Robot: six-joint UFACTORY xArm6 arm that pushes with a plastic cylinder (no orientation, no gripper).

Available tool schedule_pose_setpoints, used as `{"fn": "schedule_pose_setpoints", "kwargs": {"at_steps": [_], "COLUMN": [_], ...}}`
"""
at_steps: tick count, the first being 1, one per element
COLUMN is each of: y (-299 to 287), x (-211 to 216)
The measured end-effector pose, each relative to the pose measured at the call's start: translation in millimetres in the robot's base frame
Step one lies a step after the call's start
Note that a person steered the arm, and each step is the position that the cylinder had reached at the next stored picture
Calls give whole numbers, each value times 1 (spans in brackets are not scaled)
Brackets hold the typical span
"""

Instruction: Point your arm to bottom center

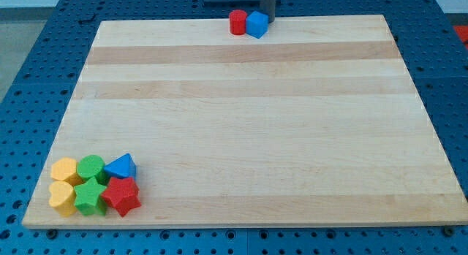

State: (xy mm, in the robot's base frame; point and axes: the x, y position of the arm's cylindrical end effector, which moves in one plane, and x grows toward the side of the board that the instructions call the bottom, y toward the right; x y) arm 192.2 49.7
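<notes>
My tip (268, 19) touches the blue cube (257, 25) at the desk's (241, 123) top edge; bottom center lies straight down-view. I have no pincer to open or close.

A single camera looks down at a slant on the wooden board (241, 123) from beyond its near long edge, facing the far edge. The board fills nearly the whole frame; its far edge lies close under the view's top, its near edge just above the view's bottom, and its sides narrow toward the far edge. Strips of blue perforated table (29, 80) show around the board on every side. A dark mount (268, 3) rises at the board's far edge, cut by the frame.
</notes>
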Motion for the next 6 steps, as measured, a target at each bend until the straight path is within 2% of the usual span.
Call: {"fn": "schedule_pose_setpoints", "kwargs": {"at_steps": [2, 3, 4, 6], "y": [0, 18, 72, 202], "x": [0, 4, 23, 102]}}
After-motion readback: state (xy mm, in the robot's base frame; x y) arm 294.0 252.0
